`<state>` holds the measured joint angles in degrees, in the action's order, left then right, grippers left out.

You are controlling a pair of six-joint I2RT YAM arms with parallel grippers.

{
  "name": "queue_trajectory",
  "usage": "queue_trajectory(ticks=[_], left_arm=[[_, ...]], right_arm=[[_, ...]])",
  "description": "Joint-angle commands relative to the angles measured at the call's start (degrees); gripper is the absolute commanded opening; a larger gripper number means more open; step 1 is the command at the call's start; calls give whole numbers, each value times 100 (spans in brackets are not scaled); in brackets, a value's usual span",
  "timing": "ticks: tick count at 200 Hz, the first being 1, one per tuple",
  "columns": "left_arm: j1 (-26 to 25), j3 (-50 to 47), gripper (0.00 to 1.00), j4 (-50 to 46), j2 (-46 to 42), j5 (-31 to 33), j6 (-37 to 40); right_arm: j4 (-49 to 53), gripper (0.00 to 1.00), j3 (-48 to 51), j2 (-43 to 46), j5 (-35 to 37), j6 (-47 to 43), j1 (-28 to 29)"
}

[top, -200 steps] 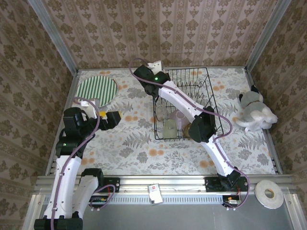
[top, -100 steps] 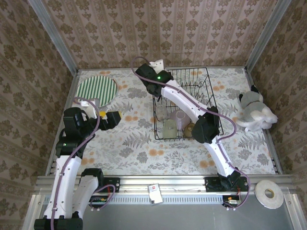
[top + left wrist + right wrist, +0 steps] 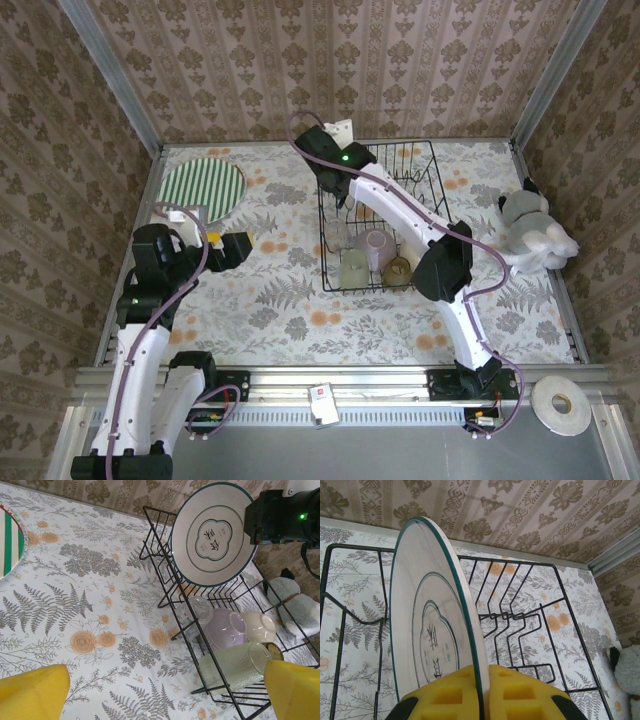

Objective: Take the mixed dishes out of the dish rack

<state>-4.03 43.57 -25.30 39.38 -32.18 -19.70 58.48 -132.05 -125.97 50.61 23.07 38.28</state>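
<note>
The right claw [image 3: 482, 692] is clamped tight on the rim of a white plate [image 3: 212, 532] with a teal edge, holding it upright over the far end of the black wire dish rack [image 3: 165, 587]. The plate's back bears a dark stamp, two characters inside a lobed outline. Inside the rack lie two glass tumblers [image 3: 237, 665], one lilac bowl [image 3: 225, 627], one cream bowl [image 3: 260, 625] and one small amber cup [image 3: 274, 650]. One green-striped plate [image 3: 203, 188] lies flat on the floral table [image 3: 75, 605], far left. The left claw [image 3: 232, 248] hangs wide open, holding nothing, well left of the rack. From above, the right arm [image 3: 400, 215] crosses the rack and hides part of it. A white-grey soft toy [image 3: 530, 235] sits to the right; a tape roll [image 3: 560, 405] lies near right.
</note>
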Motion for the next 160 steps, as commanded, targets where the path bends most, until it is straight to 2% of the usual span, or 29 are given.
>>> queue_trajectory(ticks=[1, 64, 160], left_arm=[[35, -29, 100, 95, -9, -43, -1], [37, -30, 100, 77, 22, -39, -5], [35, -30, 100, 77, 88, -35, 6]], right_arm=[[-191, 0, 188, 436, -7, 57, -83], [-496, 0, 871, 917, -499, 146, -272], [-1314, 0, 2550, 2067, -1369, 414, -876]])
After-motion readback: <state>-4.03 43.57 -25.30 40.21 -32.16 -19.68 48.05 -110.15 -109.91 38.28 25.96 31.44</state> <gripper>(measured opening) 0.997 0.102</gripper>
